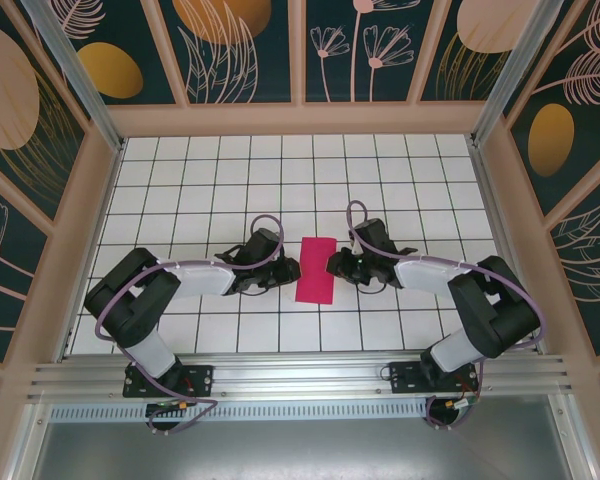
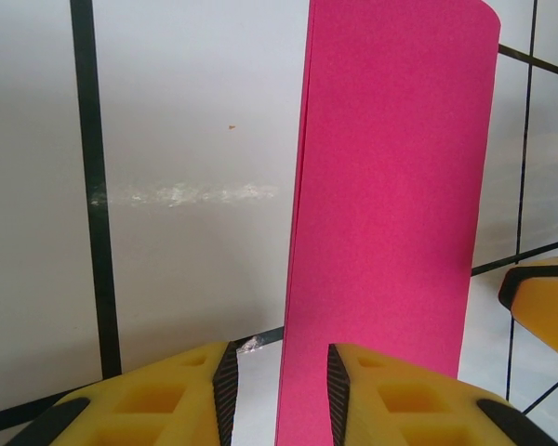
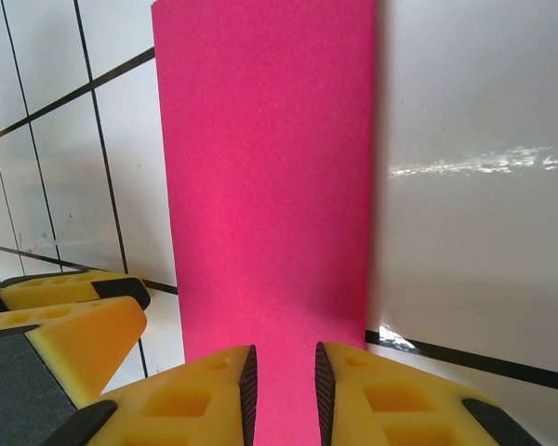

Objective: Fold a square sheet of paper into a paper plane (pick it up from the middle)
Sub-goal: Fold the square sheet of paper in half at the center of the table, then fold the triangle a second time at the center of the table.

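Low at the table's middle, left hand and right hand flank the square sheet of paper. Both are slightly spread.

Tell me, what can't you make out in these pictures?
- Pink paper's nearest edge: left wrist view, cut off at the bottom, partly behind the left claw.
- Likewise in the right wrist view, behind the right claw.
- Creases, and whether the claws touch the paper: top view, too small.

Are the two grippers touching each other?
Apart. Top view: the left gripper and right gripper sit at opposite edges of the pink paper, its width between them.
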